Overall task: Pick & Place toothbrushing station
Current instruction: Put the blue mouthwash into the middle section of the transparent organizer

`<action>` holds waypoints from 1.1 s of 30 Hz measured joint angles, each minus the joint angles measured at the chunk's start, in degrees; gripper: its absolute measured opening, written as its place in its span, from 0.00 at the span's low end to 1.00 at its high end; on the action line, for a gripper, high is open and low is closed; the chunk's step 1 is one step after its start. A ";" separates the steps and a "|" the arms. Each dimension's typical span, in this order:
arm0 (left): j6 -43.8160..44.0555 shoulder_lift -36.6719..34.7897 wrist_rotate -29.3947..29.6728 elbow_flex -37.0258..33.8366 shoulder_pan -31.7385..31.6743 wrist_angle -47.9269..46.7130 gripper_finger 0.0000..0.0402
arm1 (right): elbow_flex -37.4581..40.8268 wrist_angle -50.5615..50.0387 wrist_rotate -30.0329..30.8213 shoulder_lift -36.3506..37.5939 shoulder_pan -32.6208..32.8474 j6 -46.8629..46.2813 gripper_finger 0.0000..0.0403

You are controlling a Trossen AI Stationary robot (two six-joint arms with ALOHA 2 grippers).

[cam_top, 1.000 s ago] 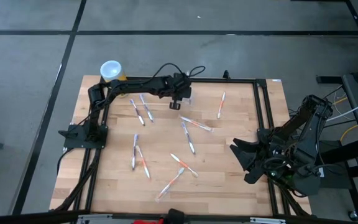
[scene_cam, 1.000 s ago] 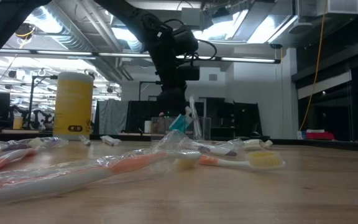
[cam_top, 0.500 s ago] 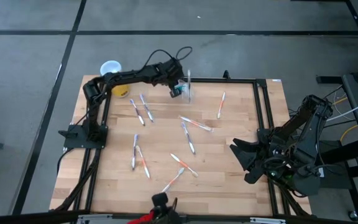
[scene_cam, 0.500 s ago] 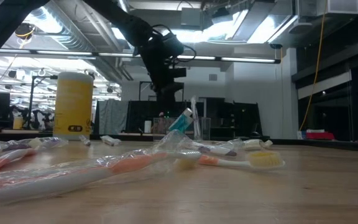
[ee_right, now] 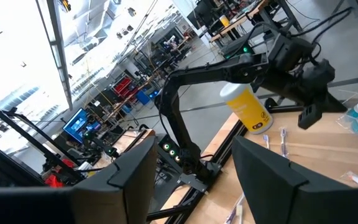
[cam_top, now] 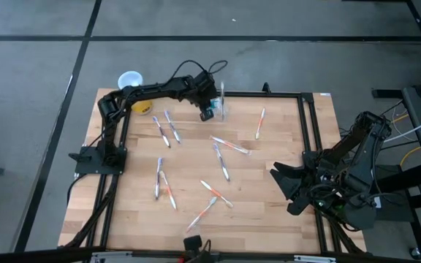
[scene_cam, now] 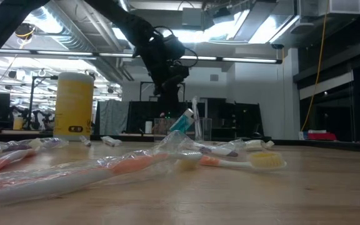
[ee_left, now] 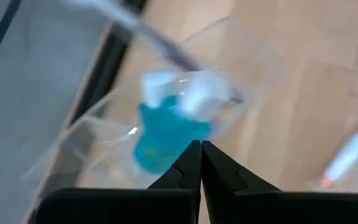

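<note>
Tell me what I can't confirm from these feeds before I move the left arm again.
- Left end effector, left wrist view: fingers shut; whether they pinch the clear holder is lost to blur.
- Blue item, left wrist view: too blurred to identify.
- Holder's base, low view: hidden behind wrapped toothbrushes, so contact with the table is unclear.
- Holder, high view: too small to judge tilt.
- Right end effector idle, open.

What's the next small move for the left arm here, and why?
Probably reopen the left end effector and come back down onto the clear holder. Its fingers are shut on nothing, just above the holder and the blue item inside, which sits at the table's far edge. The right end effector waits open at the right side.
</note>
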State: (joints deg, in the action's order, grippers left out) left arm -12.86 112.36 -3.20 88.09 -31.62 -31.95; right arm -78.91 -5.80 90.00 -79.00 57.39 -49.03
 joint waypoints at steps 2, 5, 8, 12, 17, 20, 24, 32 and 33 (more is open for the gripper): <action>-0.99 0.00 0.00 0.00 1.14 0.34 0.00 | 0.00 0.00 0.00 0.00 0.00 0.04 0.53; -2.23 0.00 0.12 0.00 2.76 0.90 0.01 | 0.00 -0.08 0.00 0.00 0.00 0.04 0.53; -3.33 0.00 2.06 0.00 4.23 1.43 0.01 | 0.00 -0.11 0.00 0.00 0.00 0.02 0.53; -6.22 0.00 5.03 0.00 5.83 4.65 0.01 | 0.00 -0.25 0.00 0.00 0.00 0.02 0.53; -7.79 0.00 5.89 0.02 7.14 7.49 0.01 | 0.01 -0.58 0.00 0.00 0.00 0.02 0.53; -6.21 0.86 3.44 0.13 7.19 8.08 0.01 | 0.00 -0.67 0.00 0.00 0.00 0.02 0.53; -4.39 2.65 3.83 0.11 6.23 7.92 0.01 | 0.00 -0.70 0.00 0.00 0.00 0.02 0.53; -4.31 3.34 15.05 0.09 3.48 13.91 0.01 | 0.00 -0.72 0.00 0.00 0.09 -0.49 0.53; -4.68 3.34 17.30 0.09 3.03 13.88 0.01 | 0.01 -0.72 0.00 0.00 0.09 -0.67 0.53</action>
State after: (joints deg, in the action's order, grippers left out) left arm -17.54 115.70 14.10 88.18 -28.59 -18.07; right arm -78.90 -6.52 90.00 -79.00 57.47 -49.70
